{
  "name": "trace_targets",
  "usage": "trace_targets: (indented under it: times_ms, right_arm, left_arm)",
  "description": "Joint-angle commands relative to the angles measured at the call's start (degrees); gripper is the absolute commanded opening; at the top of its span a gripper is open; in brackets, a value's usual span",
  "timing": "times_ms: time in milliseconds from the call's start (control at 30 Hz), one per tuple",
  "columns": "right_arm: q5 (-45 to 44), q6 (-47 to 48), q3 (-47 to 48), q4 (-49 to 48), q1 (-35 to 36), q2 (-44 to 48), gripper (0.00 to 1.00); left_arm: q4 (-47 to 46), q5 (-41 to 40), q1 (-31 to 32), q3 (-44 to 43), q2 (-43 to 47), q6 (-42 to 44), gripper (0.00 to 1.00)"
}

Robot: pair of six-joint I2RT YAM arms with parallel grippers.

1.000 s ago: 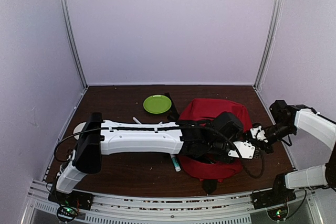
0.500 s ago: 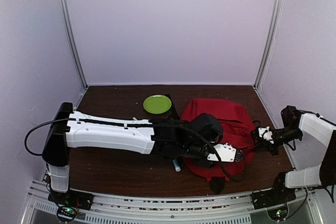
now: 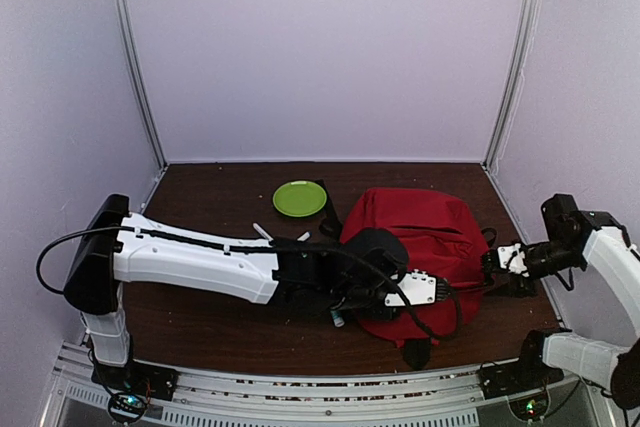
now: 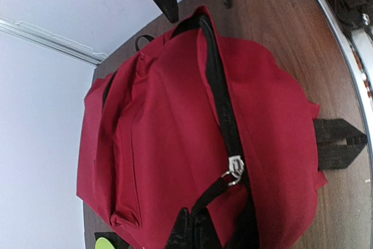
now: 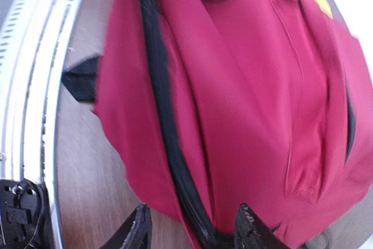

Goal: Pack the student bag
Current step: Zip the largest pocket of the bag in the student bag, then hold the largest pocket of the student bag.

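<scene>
The student bag is a red backpack lying flat at the right of the table, its black zipper running along the top. My left gripper reaches across the bag's near side. It is shut on the black pull strap tied to the silver zipper slider. My right gripper hangs at the bag's right edge. In the right wrist view it stands open, with the bag and its zipper seam lying between the fingers, ungripped.
A green plate lies behind the bag on the left. A capped marker sits under my left arm, near the bag's left side. A black strap end pokes out toward the metal front rail.
My left arm has pulled back to the left with the zipper strap still held. The right gripper has opened, letting go of the bag's edge, but has barely moved.
</scene>
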State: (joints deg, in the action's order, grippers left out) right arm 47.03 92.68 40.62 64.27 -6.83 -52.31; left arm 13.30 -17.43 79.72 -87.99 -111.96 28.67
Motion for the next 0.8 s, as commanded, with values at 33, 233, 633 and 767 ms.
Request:
trace_targets:
  times_ms: [33,233,633,767]
  right_arm:
    - [6.01,-14.53,4.67,2.10,11.69,1.40,0.55]
    - [5.64,-25.31,5.53,-8.18,20.05,-3.12,0.57]
    - [-2.24,-35.26,5.62,-17.54,30.21,-8.98,0.41]
    - [-1.44,-34.35,5.41,-16.34,30.54,-10.43,0.19]
  left_arm:
    - [-12.52,-3.71,0.04,-0.23,1.23,-2.68,0.00]
    - [-14.38,-4.13,0.00,-0.47,2.19,-2.06,0.00]
    - [-14.83,-5.57,0.08,7.37,6.47,-4.57,0.00]
    - [-15.68,-6.71,0.08,9.77,7.83,-5.56,0.00]
